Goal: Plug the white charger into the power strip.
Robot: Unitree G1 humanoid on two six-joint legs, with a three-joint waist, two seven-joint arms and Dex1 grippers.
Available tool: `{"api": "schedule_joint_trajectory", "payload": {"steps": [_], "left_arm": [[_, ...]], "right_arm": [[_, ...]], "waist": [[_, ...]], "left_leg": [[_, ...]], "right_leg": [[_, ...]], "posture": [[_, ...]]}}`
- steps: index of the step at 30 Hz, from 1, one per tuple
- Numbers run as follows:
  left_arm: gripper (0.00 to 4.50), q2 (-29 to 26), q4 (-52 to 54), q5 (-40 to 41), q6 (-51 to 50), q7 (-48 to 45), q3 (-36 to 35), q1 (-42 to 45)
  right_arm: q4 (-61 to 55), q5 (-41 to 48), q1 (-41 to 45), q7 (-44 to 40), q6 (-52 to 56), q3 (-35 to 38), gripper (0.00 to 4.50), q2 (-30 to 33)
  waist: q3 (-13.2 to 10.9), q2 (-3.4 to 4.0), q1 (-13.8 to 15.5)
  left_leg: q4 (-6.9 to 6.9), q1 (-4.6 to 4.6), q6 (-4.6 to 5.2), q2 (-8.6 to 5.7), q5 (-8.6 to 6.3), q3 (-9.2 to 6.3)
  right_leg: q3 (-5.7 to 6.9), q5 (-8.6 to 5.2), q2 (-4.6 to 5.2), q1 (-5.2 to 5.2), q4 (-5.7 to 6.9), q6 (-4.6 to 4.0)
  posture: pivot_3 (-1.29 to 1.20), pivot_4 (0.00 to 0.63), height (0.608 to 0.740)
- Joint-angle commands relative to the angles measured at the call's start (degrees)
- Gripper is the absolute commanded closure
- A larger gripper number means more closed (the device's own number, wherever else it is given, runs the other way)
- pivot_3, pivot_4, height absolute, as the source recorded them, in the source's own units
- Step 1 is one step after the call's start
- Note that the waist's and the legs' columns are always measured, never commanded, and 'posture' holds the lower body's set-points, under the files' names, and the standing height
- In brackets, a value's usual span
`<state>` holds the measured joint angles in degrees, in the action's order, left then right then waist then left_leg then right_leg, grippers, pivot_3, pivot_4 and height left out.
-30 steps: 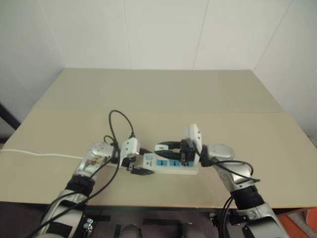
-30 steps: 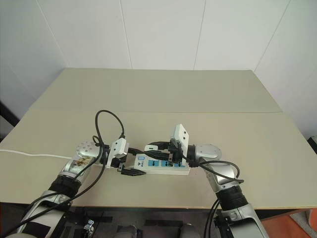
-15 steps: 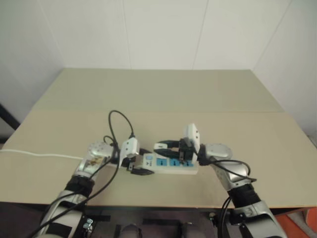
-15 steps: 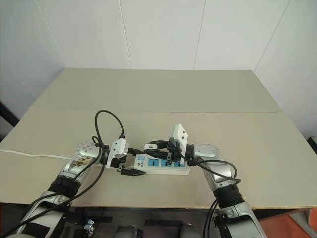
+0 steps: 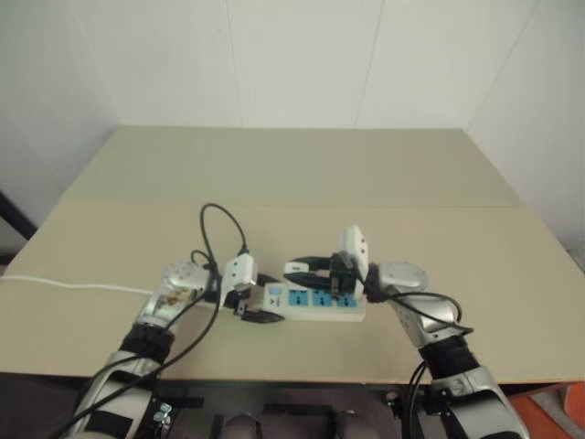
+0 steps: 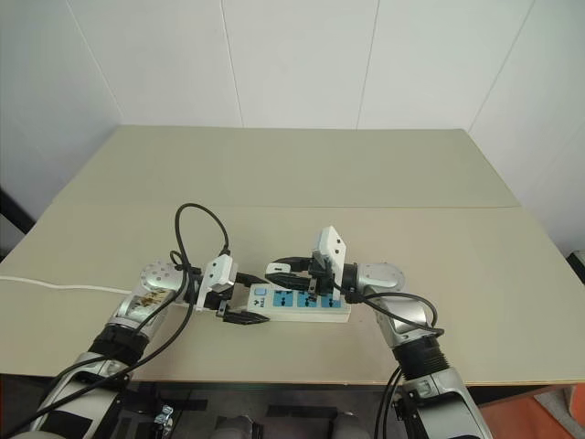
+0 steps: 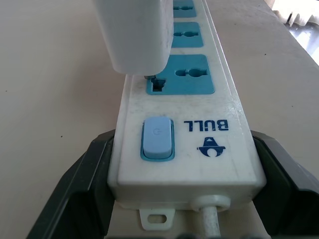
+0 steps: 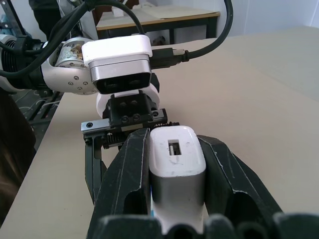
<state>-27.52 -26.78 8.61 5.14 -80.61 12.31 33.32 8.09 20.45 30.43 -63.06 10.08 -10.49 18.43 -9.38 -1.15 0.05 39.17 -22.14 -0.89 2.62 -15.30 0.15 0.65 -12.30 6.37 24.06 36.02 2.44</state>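
Note:
The power strip (image 5: 320, 304) lies flat on the beige table (image 5: 302, 174) near its front edge. It is a white bar with three blue socket faces and a blue switch (image 7: 157, 137). My left gripper (image 5: 259, 299) is shut on the strip's switch end, one black finger (image 7: 75, 199) on each long side. My right gripper (image 8: 175, 139) is shut on the white charger (image 8: 177, 167), holding it over the strip. The charger (image 7: 134, 35) hangs just above the socket nearest the switch, over that socket's edge, with a small gap showing under it.
A white cord (image 5: 73, 285) runs along the table off to the left edge. A black cable (image 5: 219, 229) loops up from my left wrist. White walls close the table's far side and right. In the right wrist view another table (image 8: 164, 12) stands beyond.
My right forearm has swung in slightly. Both grippers, the charger and the power strip keep their places.

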Motion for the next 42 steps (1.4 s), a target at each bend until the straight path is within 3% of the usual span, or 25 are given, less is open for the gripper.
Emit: {"api": "schedule_joint_trajectory", "payload": {"steps": [1,42], "left_arm": [[1.21,0.0,-0.1,-0.5,0.1,-0.4,1.0,-0.1],[1.21,-0.5,-0.5,-0.7,0.3,-0.6,0.9,0.1]], "right_arm": [[-1.2,0.3,0.3,-0.7,-1.8,0.5,3.3,-0.2],[0.1,-3.5,-3.5,-0.9,-10.7,-0.7,3.3,-1.1]], "waist": [[0.0,0.0,0.0],[0.0,0.0,-0.1]], "left_leg": [[0.0,0.0,0.0,0.0,0.0,0.0],[0.0,0.01,0.0,0.0,0.0,0.0]], "right_leg": [[0.0,0.0,0.0,0.0,0.0,0.0],[0.0,0.0,0.0,0.0,-0.02,0.0]], "posture": [[0.0,0.15,0.74],[0.0,0.15,0.74]]}}
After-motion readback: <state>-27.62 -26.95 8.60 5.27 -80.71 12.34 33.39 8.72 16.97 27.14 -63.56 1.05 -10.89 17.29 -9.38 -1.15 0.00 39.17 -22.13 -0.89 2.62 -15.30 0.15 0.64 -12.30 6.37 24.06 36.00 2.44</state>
